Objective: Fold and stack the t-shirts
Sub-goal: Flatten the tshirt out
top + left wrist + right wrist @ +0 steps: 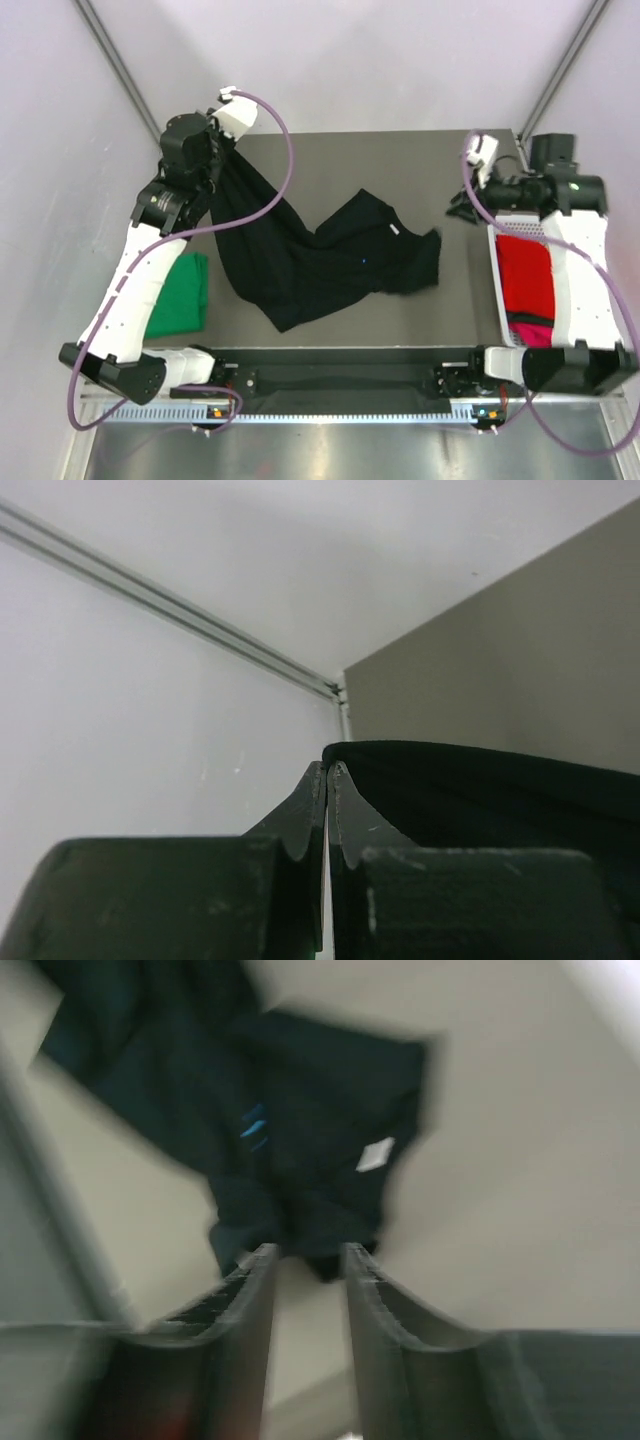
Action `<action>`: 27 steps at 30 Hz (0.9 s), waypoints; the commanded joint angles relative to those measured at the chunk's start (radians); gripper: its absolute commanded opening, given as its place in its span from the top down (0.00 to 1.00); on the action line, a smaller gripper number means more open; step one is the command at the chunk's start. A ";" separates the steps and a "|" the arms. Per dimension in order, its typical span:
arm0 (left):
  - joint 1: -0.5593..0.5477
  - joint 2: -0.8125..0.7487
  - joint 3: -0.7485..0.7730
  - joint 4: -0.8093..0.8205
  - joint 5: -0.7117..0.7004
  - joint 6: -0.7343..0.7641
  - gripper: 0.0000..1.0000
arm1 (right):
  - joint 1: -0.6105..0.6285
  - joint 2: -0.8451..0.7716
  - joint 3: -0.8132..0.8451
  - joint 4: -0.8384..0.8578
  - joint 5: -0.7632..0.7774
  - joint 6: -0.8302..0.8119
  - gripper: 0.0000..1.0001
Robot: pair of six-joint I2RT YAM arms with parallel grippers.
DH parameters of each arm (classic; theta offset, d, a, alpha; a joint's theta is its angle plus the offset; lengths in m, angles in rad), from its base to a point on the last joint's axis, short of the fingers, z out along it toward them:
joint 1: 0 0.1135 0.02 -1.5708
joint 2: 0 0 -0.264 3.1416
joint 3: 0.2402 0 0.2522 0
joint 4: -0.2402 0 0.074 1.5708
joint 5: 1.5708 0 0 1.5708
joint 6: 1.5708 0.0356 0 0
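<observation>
Top view: black shirt [330, 260] lies crumpled across mid counter [420, 160], one edge pulled up at far left by left gripper [222, 150]. Right gripper [460, 210] hangs just off the shirt's right end; it's not touching. Green shirt [182, 295] sits at near left, looks folded, apart from the black one. Red shirt [527, 272] and pink shirt [533, 330] are in basket [520, 228] on the right, partly under the right arm. Step, I'd judge: spreading the black shirt flat before the 1st fold, w/ most of the task left to do. Next move needs the right gripper to take the opposite edge so both arms can stretch the cloth out.

Left wrist view: jaws pressed together, black cloth pinched betw. them. Shirt drapes off to the right from the tips, w/ counter and wall behind.

Right wrist view: blurred. Jaws a narrow gap apart, nothing betw. them. Black shirt lies below and ahead on the counter, w/ small blue mark [252, 1125] and white tag [377, 1155] showing. Tips are near the shirt's edge; not touching it.
</observation>
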 commanded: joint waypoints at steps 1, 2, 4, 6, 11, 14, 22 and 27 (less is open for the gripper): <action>0.004 0.009 -0.014 0.004 0.051 -0.057 1.00 | 0.028 0.060 -0.051 -0.328 -0.123 -0.227 0.63; 0.004 0.015 -0.020 0.004 0.058 -0.062 1.00 | 0.028 0.072 -0.025 -0.297 -0.146 -0.230 0.57; 0.004 0.032 -0.025 0.001 0.078 -0.086 1.00 | 0.030 0.123 0.018 -0.195 -0.151 -0.097 0.48; 0.003 0.044 -0.035 -0.001 0.091 -0.099 1.00 | 0.031 0.155 0.032 0.084 -0.107 0.154 0.49; 0.003 0.073 -0.089 -0.016 0.157 -0.149 1.00 | 0.147 0.366 0.108 0.340 -0.018 0.313 0.55; 0.003 0.069 -0.133 -0.021 0.180 -0.168 1.00 | 0.206 0.563 0.258 0.291 -0.024 0.313 0.55; 0.001 0.044 -0.238 -0.002 0.199 -0.198 1.00 | 0.275 0.966 0.567 0.261 0.060 0.373 0.60; 0.001 0.047 -0.249 -0.006 0.208 -0.212 1.00 | 0.277 1.092 0.647 0.294 0.128 0.431 0.64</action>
